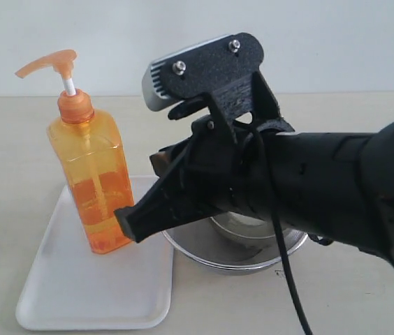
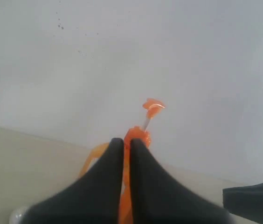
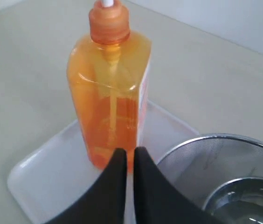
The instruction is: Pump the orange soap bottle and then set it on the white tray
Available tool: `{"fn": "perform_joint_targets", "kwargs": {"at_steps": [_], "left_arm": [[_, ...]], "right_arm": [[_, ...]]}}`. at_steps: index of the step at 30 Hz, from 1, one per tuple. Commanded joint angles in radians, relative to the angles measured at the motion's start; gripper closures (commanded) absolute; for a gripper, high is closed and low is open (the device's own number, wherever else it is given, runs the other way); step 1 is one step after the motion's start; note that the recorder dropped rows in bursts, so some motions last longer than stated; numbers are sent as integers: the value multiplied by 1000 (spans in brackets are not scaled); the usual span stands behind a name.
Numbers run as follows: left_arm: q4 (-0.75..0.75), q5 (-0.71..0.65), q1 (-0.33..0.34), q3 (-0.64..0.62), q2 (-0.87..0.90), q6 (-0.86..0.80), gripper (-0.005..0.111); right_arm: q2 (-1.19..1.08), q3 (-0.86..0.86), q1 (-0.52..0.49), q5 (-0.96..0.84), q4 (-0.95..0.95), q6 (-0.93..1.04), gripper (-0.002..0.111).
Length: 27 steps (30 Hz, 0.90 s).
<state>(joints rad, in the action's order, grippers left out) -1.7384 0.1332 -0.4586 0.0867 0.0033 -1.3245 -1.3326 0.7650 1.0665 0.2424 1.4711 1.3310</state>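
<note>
The orange soap bottle (image 1: 92,174) stands upright on the white tray (image 1: 78,293), its pump head raised and pointing left. My right gripper (image 1: 128,225) is shut with nothing between its fingers, its tips high in front of the bottle; whether they touch it I cannot tell. In the right wrist view the shut right gripper (image 3: 128,151) sits in front of the bottle (image 3: 108,93) on the tray (image 3: 43,172). My left gripper (image 2: 127,142) is shut and empty, with the bottle (image 2: 134,135) some way beyond it. It does not show in the exterior view.
A round steel mesh strainer (image 1: 239,258) stands on the table right beside the tray, partly under my right arm; the right wrist view shows the strainer (image 3: 224,154) too. A pale wall runs behind the table.
</note>
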Motion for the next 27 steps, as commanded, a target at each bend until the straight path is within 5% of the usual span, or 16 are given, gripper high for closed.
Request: {"fn": "perform_joint_targets", "kwargs": {"at_steps": [1, 9, 27], "left_arm": [[-6, 9, 1, -5, 40, 20, 102], [-6, 46, 1, 38, 260, 32, 102], [37, 64, 1, 354, 903, -62, 102]], "right_arm": [[7, -36, -3, 43, 7, 47, 108], [7, -39, -80, 14, -12, 61, 108], [5, 19, -170, -108, -40, 56, 108]]}}
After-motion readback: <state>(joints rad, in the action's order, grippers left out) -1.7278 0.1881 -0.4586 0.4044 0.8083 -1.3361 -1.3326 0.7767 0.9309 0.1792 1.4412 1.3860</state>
